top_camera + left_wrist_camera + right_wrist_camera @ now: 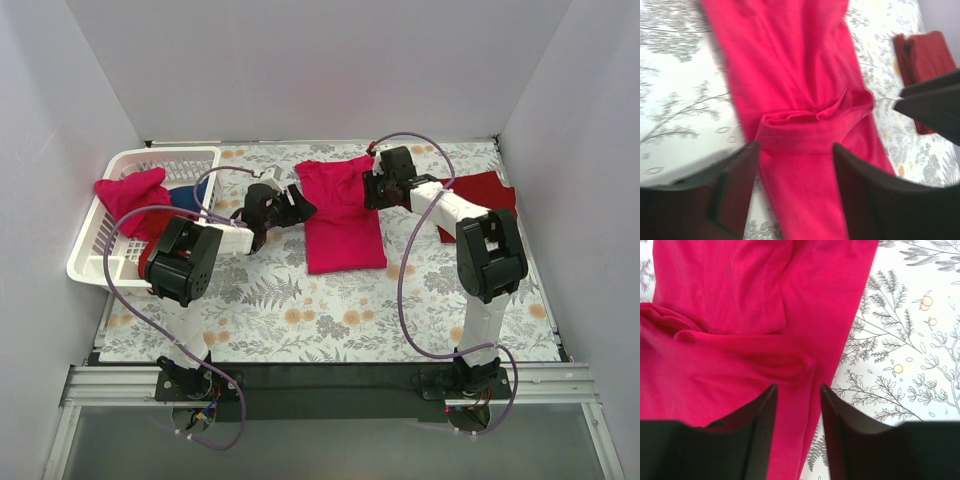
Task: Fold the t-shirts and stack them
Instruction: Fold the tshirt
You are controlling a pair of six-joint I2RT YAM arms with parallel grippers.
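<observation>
The bright pink t-shirt [343, 228] is laid with its long axis running away from the arm bases. Its middle is flanked by the left gripper [300, 208] and the right gripper [372, 190]. Both are spread open over rumpled cloth with nothing pinched, and neither is judged nearer. Left of this shirt, a white lattice basket [150, 158] holds a pink-red shirt [130, 190] and a blue shirt [183, 195]. A maroon t-shirt [485, 190] lies to the right.

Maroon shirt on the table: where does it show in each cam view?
Top external: maroon shirt sits right of the pink shirt, toward the back.
Left wrist: upper right corner, past the pink shirt's edge.
Right wrist: not in it.
Shared landmark: the pink shirt, seen in all three views.
</observation>
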